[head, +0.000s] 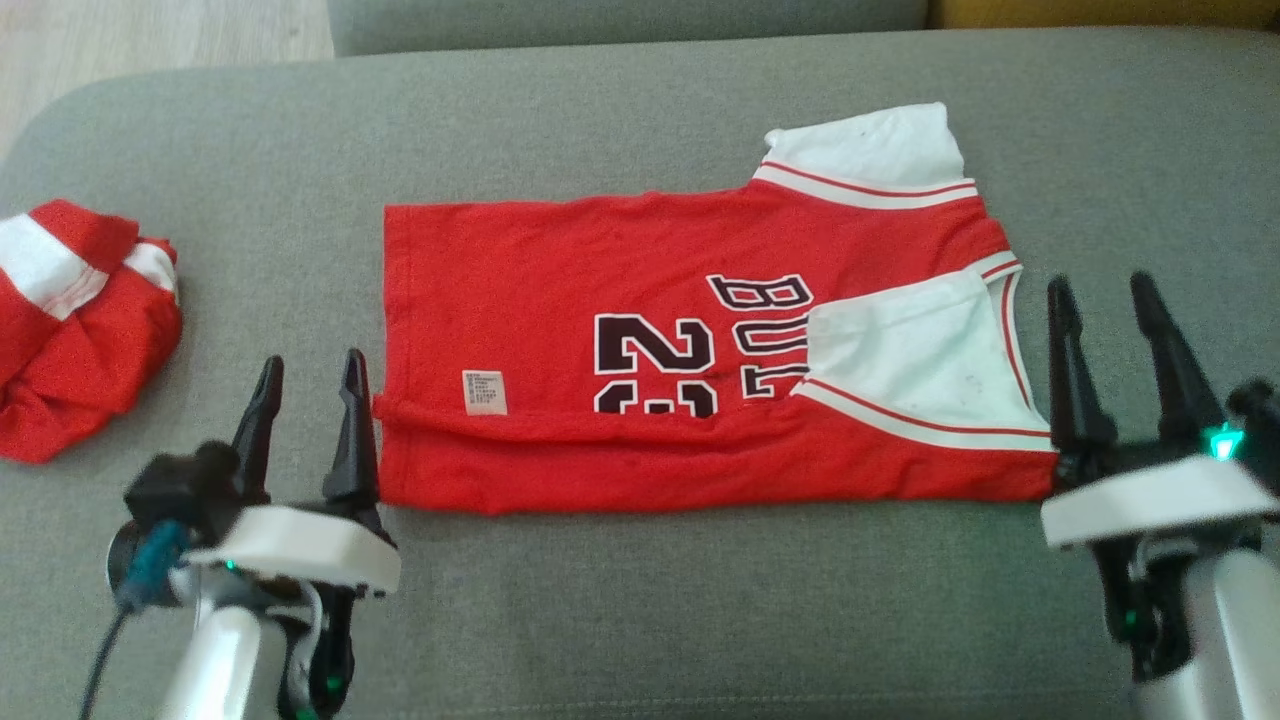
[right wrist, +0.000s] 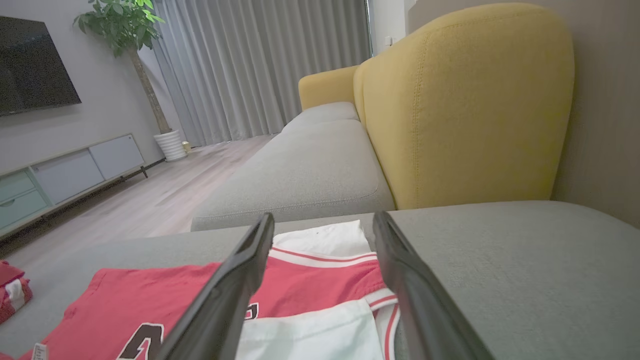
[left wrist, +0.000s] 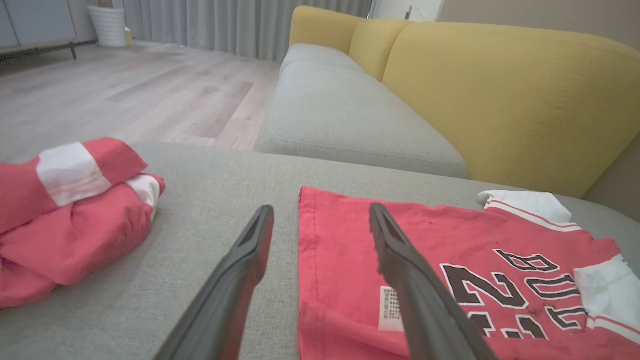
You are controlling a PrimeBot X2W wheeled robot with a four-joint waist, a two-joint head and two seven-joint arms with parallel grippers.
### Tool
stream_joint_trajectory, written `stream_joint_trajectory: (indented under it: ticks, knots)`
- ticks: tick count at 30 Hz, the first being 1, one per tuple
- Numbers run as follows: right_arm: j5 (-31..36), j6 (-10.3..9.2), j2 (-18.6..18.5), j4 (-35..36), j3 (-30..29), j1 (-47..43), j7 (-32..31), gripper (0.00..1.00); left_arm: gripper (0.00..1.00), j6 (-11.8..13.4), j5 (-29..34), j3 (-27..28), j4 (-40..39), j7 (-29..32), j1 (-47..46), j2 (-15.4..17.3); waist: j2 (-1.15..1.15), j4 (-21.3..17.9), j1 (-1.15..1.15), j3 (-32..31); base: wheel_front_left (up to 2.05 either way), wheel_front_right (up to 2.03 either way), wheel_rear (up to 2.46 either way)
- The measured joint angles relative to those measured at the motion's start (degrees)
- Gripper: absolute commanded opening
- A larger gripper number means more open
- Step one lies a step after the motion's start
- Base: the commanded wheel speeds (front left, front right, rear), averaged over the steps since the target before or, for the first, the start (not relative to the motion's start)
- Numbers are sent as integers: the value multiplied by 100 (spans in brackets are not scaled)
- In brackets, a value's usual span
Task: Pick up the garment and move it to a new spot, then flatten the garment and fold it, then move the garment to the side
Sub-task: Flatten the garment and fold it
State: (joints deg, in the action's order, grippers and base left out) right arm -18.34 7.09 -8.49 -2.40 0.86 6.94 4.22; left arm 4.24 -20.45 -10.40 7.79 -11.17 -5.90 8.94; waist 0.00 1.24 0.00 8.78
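Note:
The garment (head: 640, 300) is a red jersey with white sleeves and black number print, lying flat on the grey cushion with its near edge folded up over the print. My left gripper (head: 308, 372) stands open at the garment's left near corner, one finger (head: 352, 430) touching or just beside the hem. My right gripper (head: 1102, 290) is open just past the garment's right end, holding nothing. In the left wrist view the garment (left wrist: 450, 270) lies under the right finger; my gripper (left wrist: 320, 212) is open. The right wrist view has the white sleeve (right wrist: 325, 240) between my open fingers (right wrist: 240, 280).
A second red and white garment (head: 70, 320) lies bunched at the cushion's left end, also seen bunched in the left wrist view (left wrist: 70, 215). A yellow sofa back (left wrist: 500, 95) rises behind, with another grey seat (right wrist: 310, 170) and wood floor (left wrist: 125, 95) beyond.

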Motion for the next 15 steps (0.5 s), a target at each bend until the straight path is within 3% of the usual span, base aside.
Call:
stream_joint_trajectory:
  ticks: [7,15]
  knots:
    - [508,0,176,400,-71,-862,54,100,100,240,489,-210,-265,-208,539,42,0,-88,0,-212,0,0,0]
    - [609,0,289,559,-102,-1204,-40,100,100,308,520,-247,-183,-238,834,70,0,-148,0,-356,0,0,0]
